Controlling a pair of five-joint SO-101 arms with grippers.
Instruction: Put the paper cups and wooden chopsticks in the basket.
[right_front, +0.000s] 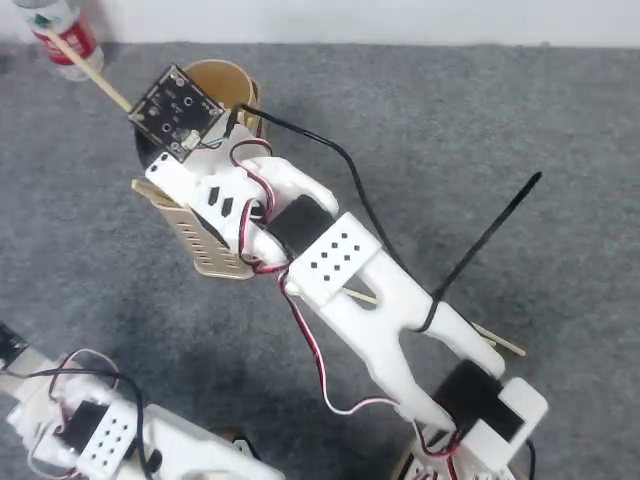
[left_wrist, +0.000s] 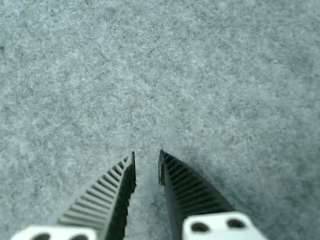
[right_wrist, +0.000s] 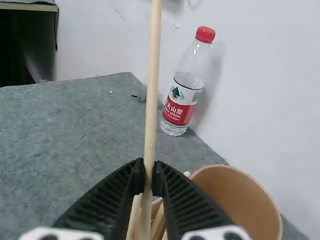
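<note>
Now the right end effector (right_wrist: 147, 169) pinches a chopstick (right_wrist: 152, 75) beside the paper cup (right_wrist: 237, 200); the left end effector (left_wrist: 146, 156) hovers ajar, empty.

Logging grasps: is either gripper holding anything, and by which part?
Right gripper clamps a wooden chopstick on its shaft, a long stretch jutting beyond. Left gripper holds nothing.
</note>
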